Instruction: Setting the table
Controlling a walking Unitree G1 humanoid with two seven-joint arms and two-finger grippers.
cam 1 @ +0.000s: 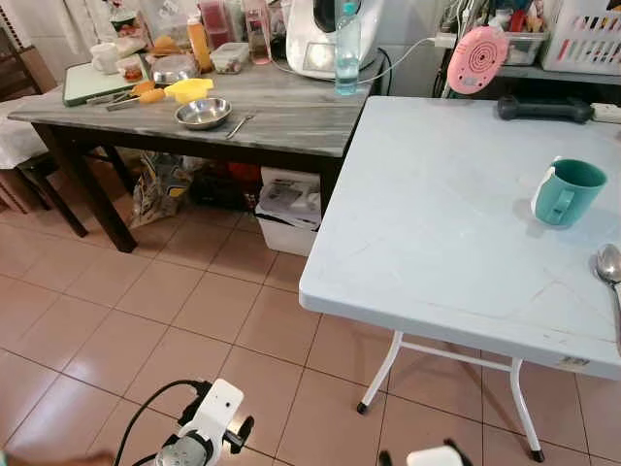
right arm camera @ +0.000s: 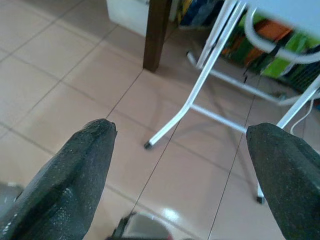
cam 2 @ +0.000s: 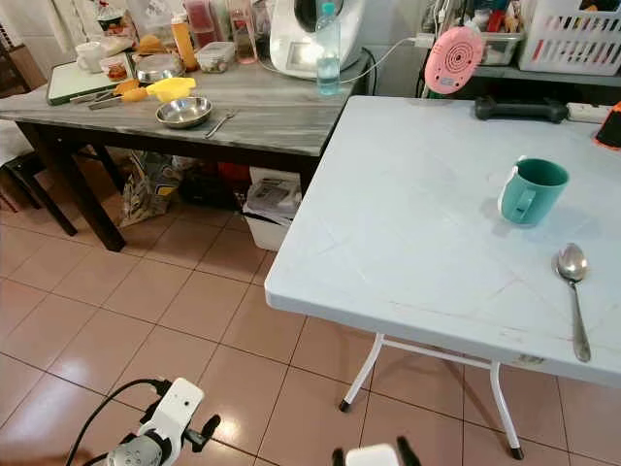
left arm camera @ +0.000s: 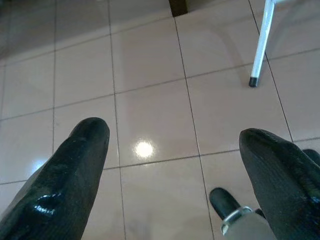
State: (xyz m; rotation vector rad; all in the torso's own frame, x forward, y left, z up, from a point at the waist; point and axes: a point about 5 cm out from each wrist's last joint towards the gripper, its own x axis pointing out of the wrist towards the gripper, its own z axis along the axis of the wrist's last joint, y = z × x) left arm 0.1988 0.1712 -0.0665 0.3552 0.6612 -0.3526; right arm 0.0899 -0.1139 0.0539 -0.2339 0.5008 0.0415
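Note:
A teal mug (cam 2: pixel 531 191) stands on the white folding table (cam 2: pixel 408 223) toward its right side, handle facing me. A metal spoon (cam 2: pixel 573 291) lies near the table's front right edge. On the dark wooden table (cam 1: pixel 281 112) behind sits a steel bowl (cam 1: pixel 203 113) with a utensil (cam 1: pixel 240 124) beside it. Both arms hang low in front of me over the tiled floor. My left gripper (left arm camera: pixel 172 131) is open, its fingers (left arm camera: pixel 75 170) spread wide with nothing between them. My right gripper (right arm camera: pixel 182 127) is open too, above the floor near the folding table's legs (right arm camera: pixel 190 107).
The wooden table carries a cutting board (cam 1: pixel 92 83), a yellow dish (cam 1: pixel 189 89), bottles, jars and a white appliance (cam 1: pixel 325 39). A water bottle (cam 1: pixel 347 49) stands near its right end. Bags and a white bin (cam 1: pixel 289 209) sit under it. A pink round device (cam 1: pixel 475 58) is behind the folding table.

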